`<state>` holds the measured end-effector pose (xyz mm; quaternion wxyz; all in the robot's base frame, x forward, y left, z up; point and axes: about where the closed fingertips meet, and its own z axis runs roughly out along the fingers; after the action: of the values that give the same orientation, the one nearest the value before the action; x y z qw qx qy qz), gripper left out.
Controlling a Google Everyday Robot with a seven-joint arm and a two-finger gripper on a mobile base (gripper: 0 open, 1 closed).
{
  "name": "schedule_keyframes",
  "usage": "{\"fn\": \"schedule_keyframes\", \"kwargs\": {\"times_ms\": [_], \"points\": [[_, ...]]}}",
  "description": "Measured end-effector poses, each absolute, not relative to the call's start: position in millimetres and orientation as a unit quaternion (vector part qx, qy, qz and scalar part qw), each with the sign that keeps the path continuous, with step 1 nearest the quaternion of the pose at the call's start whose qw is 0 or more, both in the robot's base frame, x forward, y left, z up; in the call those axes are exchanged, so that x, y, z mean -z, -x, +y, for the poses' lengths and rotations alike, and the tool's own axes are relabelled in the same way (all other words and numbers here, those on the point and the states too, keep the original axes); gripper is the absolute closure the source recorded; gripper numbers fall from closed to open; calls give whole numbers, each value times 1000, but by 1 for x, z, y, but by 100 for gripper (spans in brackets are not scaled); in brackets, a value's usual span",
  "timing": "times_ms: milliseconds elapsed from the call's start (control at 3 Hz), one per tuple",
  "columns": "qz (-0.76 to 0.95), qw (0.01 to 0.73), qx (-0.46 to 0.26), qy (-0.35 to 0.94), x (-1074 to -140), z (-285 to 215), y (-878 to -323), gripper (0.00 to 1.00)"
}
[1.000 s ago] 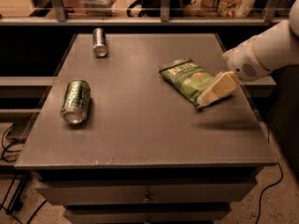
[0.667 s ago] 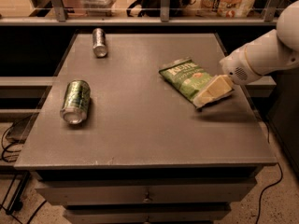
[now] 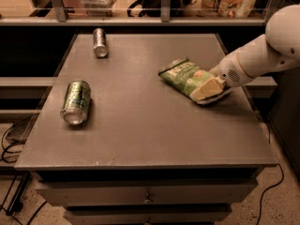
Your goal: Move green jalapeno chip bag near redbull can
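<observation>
Where end effector (image 3: 206,89) overlaps green jalapeno chip bag (image 3: 180,74), foil is hidden

A green-patterned can (image 3: 76,102) lies sideways on the grey table (image 3: 150,130).

White lettering on green jalapeno chip bag (image 3: 183,75) illegible; pincer (image 3: 208,89) at bag.

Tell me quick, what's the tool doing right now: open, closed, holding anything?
Tool: down on the right end of the green chip bag; it has been closing, but whether it is still open or now closed cannot be told.
</observation>
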<state>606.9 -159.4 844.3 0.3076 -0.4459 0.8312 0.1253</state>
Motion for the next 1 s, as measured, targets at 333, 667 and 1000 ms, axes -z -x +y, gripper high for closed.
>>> {"fn": "schedule_keyframes", "kwargs": {"times_ms": [333, 667, 1000], "points": [[830, 314, -112, 447, -855, -158, -608, 64], [819, 334, -87, 458, -884, -158, -613, 87], [798, 358, -64, 480, -920, -154, -625, 100]]}}
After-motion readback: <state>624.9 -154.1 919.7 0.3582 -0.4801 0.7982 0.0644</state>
